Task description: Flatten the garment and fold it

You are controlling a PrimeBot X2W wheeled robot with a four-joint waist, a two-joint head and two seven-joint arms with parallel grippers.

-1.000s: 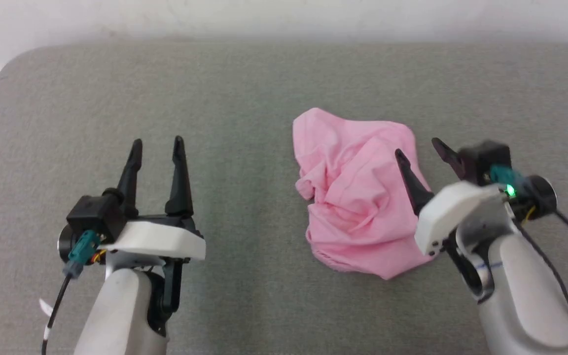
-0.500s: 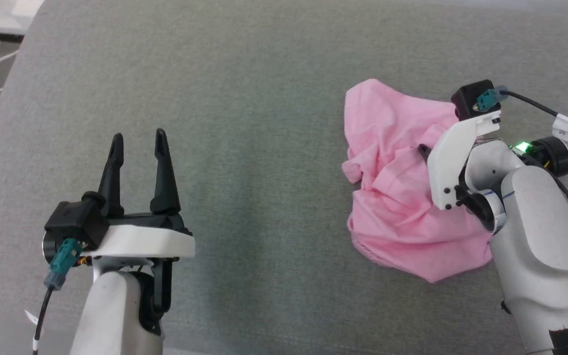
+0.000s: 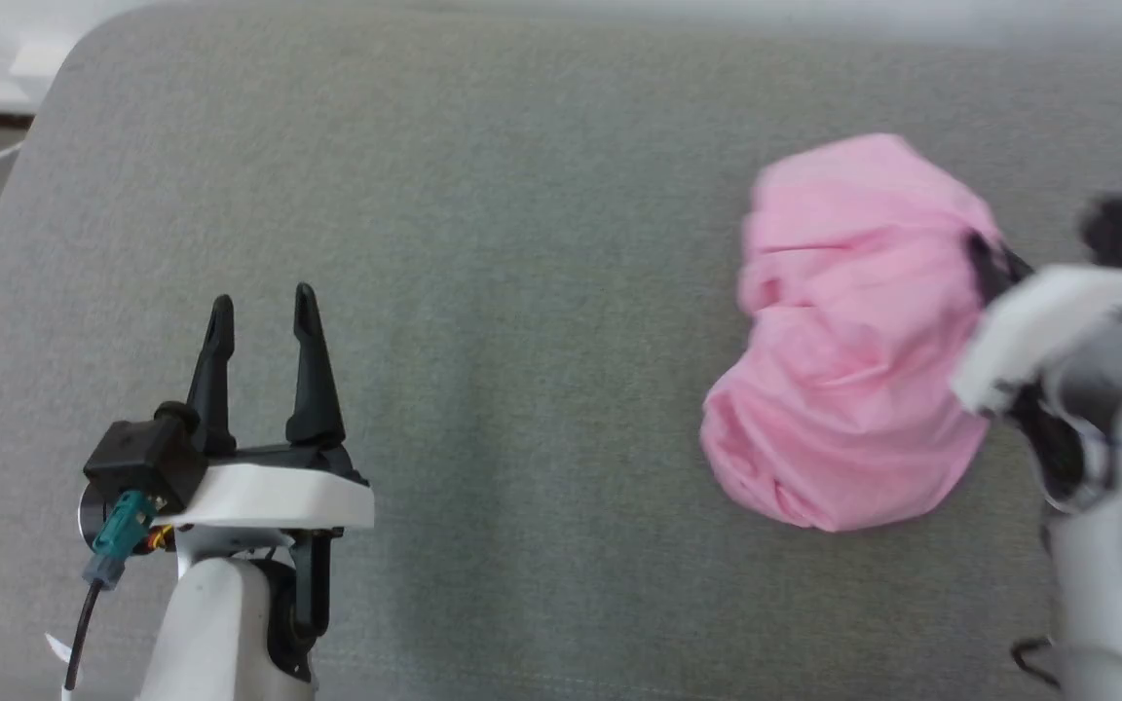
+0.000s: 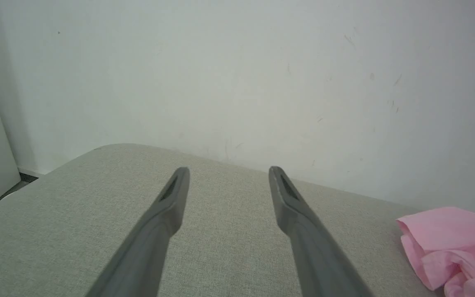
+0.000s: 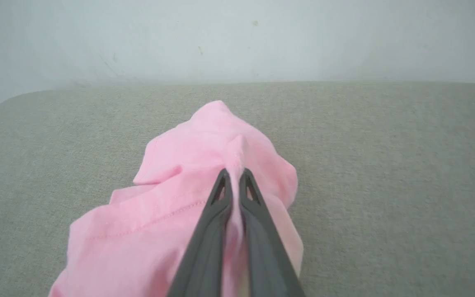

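The garment (image 3: pixel 843 341) lies bunched in a rounded heap on the right part of the table (image 3: pixel 483 175), with no leg opening or waistband laid out flat. The right end effector (image 5: pixel 234 174) is closed on a raised ridge of fabric at the heap's right side, with cloth pinched between both fingers.

Step in hand: lift the heap to open it.
- Raise the pinched ridge slowly so the layers drop free rather than drag as one lump.
- Verify how many layers are pinched. The views do not settle this.

The left end effector (image 3: pixel 262 297) stands open and empty, well apart to the left over bare table. Bring it to a free hem once an edge hangs clear.
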